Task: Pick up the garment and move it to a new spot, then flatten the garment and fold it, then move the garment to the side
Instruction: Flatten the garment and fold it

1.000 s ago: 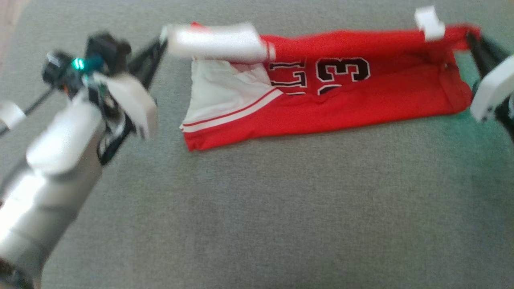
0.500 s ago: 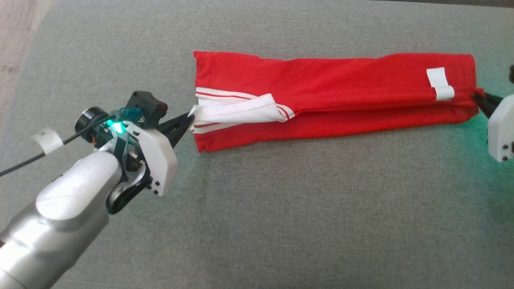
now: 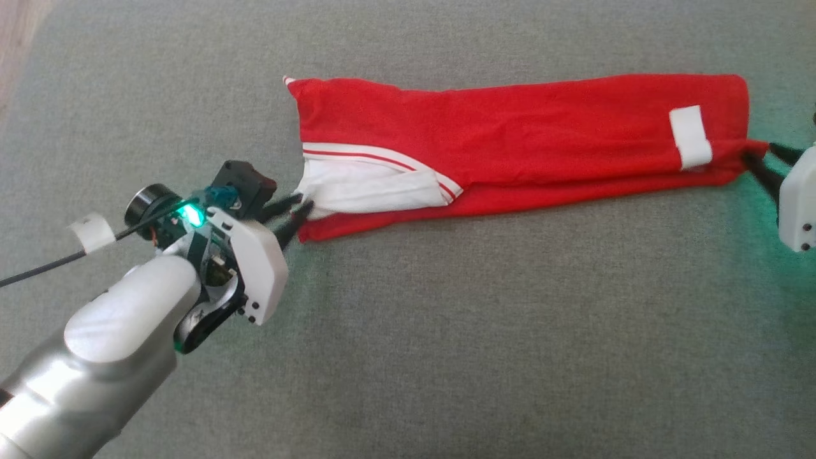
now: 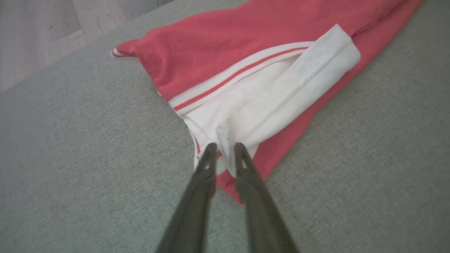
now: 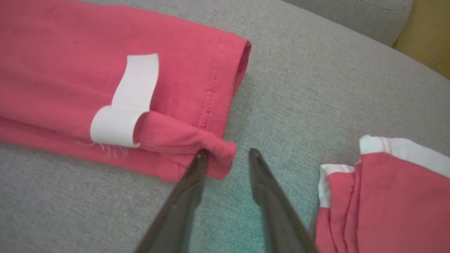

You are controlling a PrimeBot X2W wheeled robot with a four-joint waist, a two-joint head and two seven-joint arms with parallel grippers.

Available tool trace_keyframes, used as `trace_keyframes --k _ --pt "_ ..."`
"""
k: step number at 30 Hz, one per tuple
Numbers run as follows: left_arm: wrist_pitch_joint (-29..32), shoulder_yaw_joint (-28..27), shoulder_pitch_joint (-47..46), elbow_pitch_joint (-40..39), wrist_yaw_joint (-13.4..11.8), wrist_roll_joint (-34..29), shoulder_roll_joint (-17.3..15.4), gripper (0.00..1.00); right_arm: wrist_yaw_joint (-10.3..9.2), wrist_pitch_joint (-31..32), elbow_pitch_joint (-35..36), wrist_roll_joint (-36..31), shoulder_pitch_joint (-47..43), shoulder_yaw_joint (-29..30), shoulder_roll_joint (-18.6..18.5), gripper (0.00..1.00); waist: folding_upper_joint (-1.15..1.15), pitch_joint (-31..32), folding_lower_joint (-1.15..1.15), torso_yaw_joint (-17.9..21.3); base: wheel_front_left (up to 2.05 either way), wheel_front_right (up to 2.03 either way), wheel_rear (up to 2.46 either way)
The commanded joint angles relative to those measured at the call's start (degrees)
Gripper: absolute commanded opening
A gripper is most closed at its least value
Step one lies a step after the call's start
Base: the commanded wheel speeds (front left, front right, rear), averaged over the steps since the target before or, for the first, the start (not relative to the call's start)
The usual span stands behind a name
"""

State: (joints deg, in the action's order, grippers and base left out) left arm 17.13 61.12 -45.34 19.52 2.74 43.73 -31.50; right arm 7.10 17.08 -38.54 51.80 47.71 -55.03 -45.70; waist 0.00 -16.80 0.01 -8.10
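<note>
My left gripper (image 4: 225, 149) sits parted at the folded red jersey's (image 3: 510, 127) white end. My right gripper (image 5: 225, 153) is parted too, one finger touching the hem corner.

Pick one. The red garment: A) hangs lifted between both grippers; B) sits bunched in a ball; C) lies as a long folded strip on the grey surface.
C: the red garment lies stretched flat on the grey surface, left gripper and right gripper open at its ends.
</note>
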Motion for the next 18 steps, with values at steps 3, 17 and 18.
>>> trace_keyframes --k 3,17,18 --pt "-1.4 -2.7 -1.1 -0.5 -1.1 -0.3 -1.8 1.00 0.39 -1.7 1.2 2.2 0.0 1.3 -1.3 1.00 0.00 1.0 -0.01 0.3 0.00 0.00 0.00" --pt "-25.7 -19.4 2.6 -3.7 -13.9 5.7 3.3 1.00 0.39 -25.9 7.3 9.0 -1.3 11.5 4.6 1.00 0.00 7.8 -0.01 1.7 0.00 0.00 0.00" --pt "-27.7 -20.6 3.5 -4.0 -14.7 6.2 3.8 1.00 0.39 -28.0 7.1 8.7 -1.7 12.5 5.9 1.00 0.00 8.3 -0.01 1.8 0.00 0.00 0.00"
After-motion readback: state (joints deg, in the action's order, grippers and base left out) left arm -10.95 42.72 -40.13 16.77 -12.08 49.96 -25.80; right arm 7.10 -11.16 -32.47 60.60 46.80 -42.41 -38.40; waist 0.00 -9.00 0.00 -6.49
